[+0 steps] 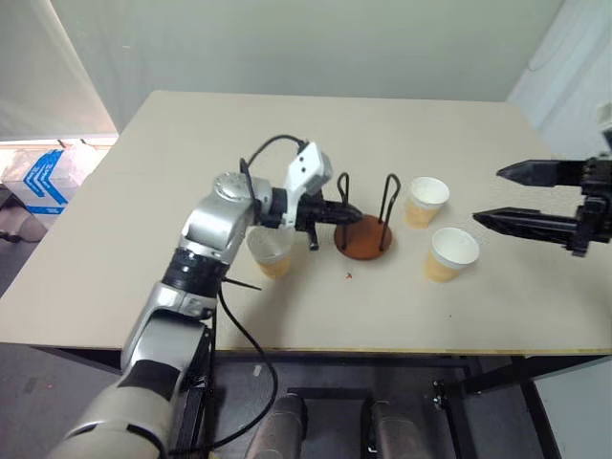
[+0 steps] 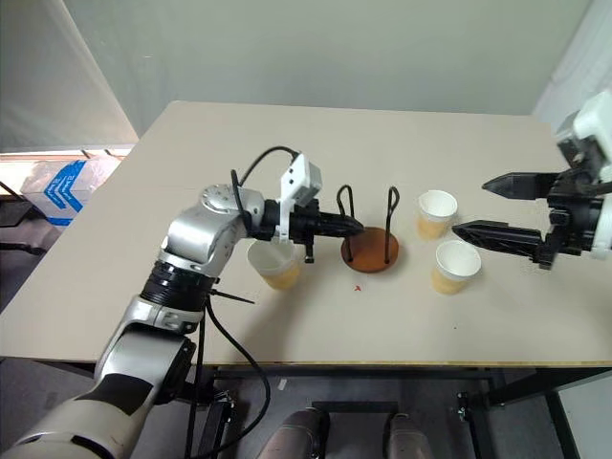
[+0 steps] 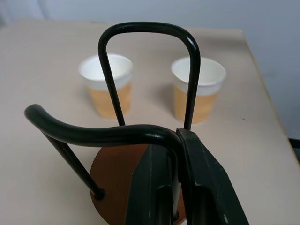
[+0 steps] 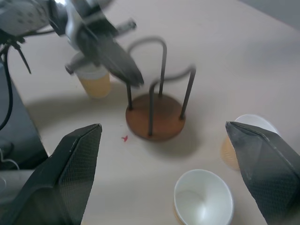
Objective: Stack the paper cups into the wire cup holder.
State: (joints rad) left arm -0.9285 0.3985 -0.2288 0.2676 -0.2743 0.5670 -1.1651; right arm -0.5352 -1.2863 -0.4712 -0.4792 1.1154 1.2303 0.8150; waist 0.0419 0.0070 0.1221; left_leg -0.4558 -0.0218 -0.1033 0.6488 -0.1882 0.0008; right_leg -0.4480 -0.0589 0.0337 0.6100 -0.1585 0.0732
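Black wire of the holder (image 2: 369, 229) is pinched in my left fingers (image 2: 350, 227), so I keep it steady while my wide-open right fingers (image 2: 492, 207) hang empty near two cups.

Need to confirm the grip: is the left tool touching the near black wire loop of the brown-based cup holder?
Touching. The left wrist view shows the left tool shut on the wire loop.

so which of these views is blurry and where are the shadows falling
Right wrist view: the left gripper and the wire cup holder are smeared by blur, and the holder casts a soft shadow on the table. Left wrist view: crisp, with faint shadows beside the paper cups.
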